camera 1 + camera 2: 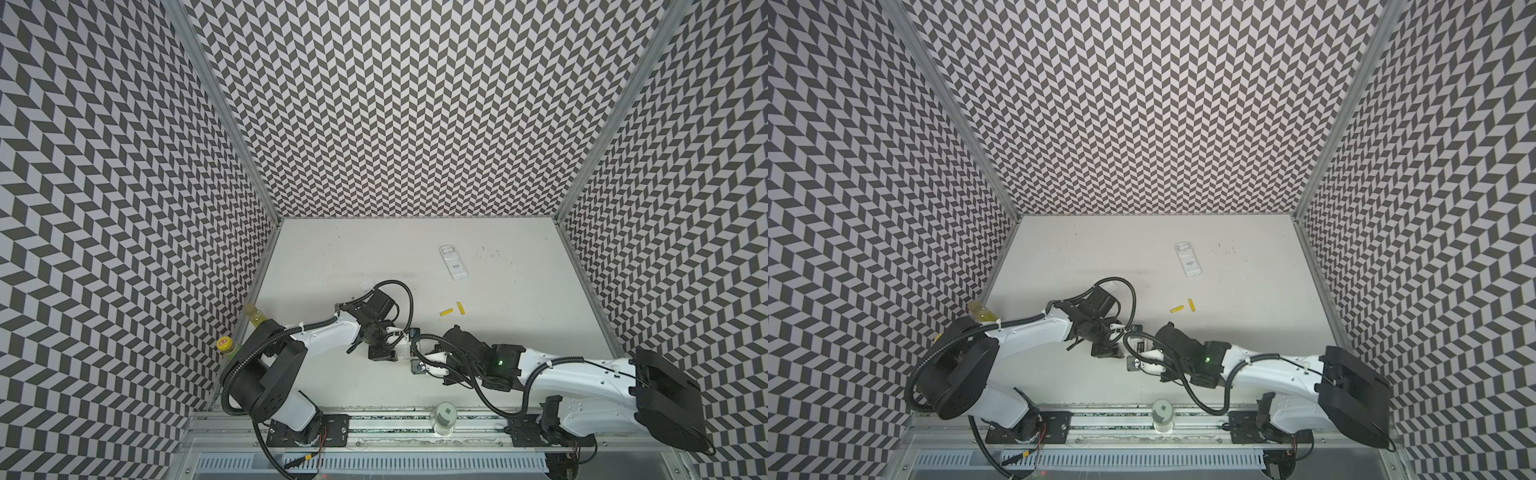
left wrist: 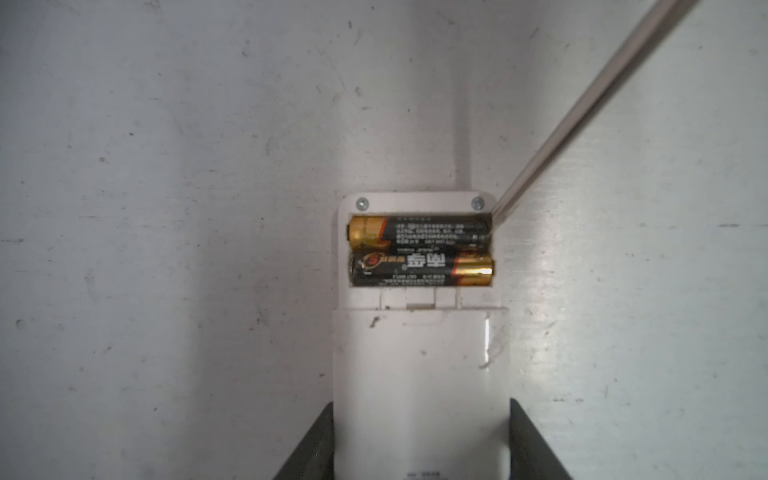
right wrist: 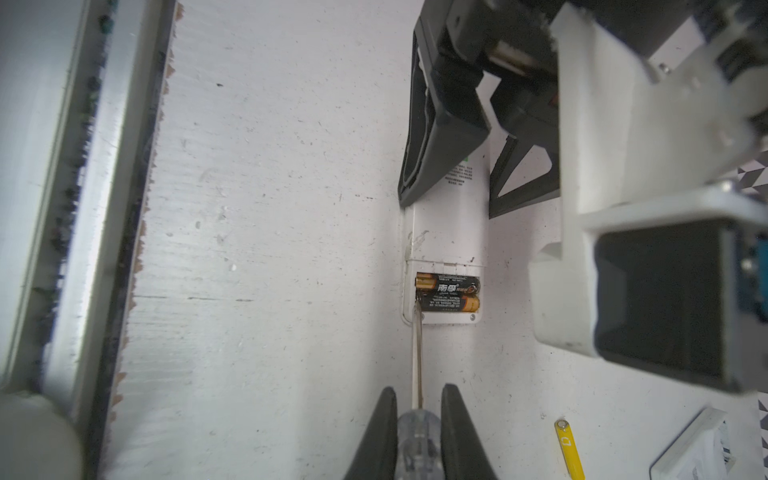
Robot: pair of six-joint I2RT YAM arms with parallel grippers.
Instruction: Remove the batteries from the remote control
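Our left pincer (image 2: 422,403) clamps the remote (image 2: 419,353); our right pincer (image 3: 419,388) clamps a screwdriver (image 3: 417,357), tip at a battery (image 2: 432,232) ahead.

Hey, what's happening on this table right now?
The left gripper holds a white remote by its sides, battery cover off. The right gripper grips a clear-handled screwdriver, its tip at the end of one of two black batteries still in the bay. Two yellow batteries already lie loose on the table, with a second remote farther back.
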